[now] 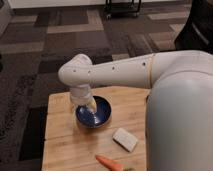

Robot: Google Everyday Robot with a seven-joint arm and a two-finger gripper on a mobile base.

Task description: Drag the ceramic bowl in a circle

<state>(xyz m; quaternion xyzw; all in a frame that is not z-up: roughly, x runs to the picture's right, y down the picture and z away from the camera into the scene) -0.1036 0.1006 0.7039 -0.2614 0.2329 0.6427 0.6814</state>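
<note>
The ceramic bowl (97, 114) is a round, shallow, dark navy-blue bowl standing near the middle of the wooden table (65, 140). My white arm reaches in from the right, and its wrist hangs over the bowl's left side. My gripper (91, 106) points down toward the bowl, its tips well above it. The wrist hides part of the bowl's left rim.
A white rectangular block (125, 139) lies on the table to the right front of the bowl. An orange carrot (107, 162) lies at the front edge. The table's left edge is near, with dark patterned carpet (30, 65) beyond. My white body (180, 120) fills the right side.
</note>
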